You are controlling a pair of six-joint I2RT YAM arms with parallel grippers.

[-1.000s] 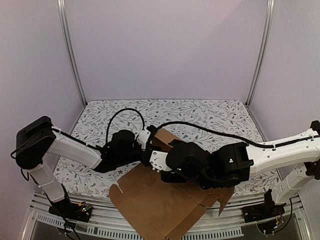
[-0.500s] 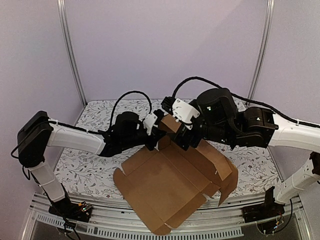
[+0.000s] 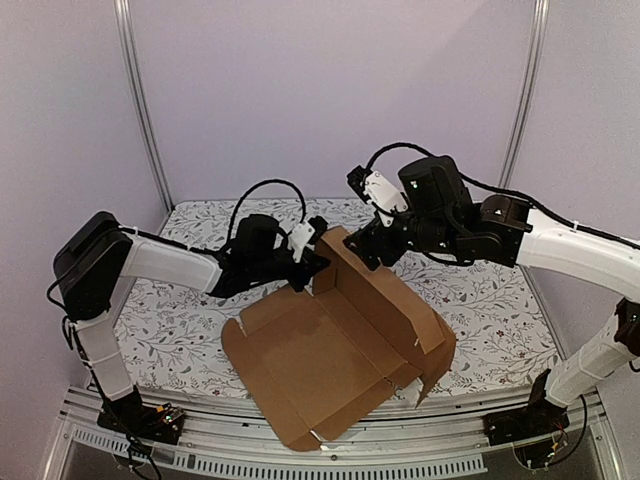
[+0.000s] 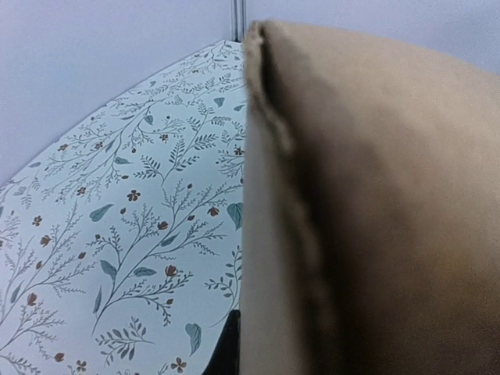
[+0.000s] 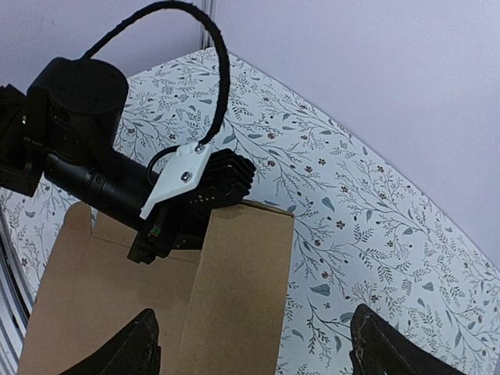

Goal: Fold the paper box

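The paper box [image 3: 320, 350] is a brown cardboard sheet lying at the table's front middle, its far and right walls raised. My left gripper [image 3: 316, 262] is shut on the upright flap at the box's far-left corner. In the left wrist view that flap [image 4: 375, 219] fills the right half and hides most of the jaws. My right gripper [image 3: 372, 250] hovers open above the same far wall. In the right wrist view its fingertips [image 5: 144, 348] stand wide apart over the flap [image 5: 242, 281], touching nothing, with the left gripper's body [image 5: 187, 187] just beyond.
A floral cloth [image 3: 200, 240] covers the table. Metal posts [image 3: 145, 110] and plain walls close in the back and sides. The box's near corner [image 3: 300, 440] overhangs the front rail [image 3: 200, 440]. Cables [image 3: 270, 195] loop above both wrists.
My right arm has risen from low over the box to above its far wall, jaws open. The far and right walls now stand up. My left gripper kept hold and moved slightly away.
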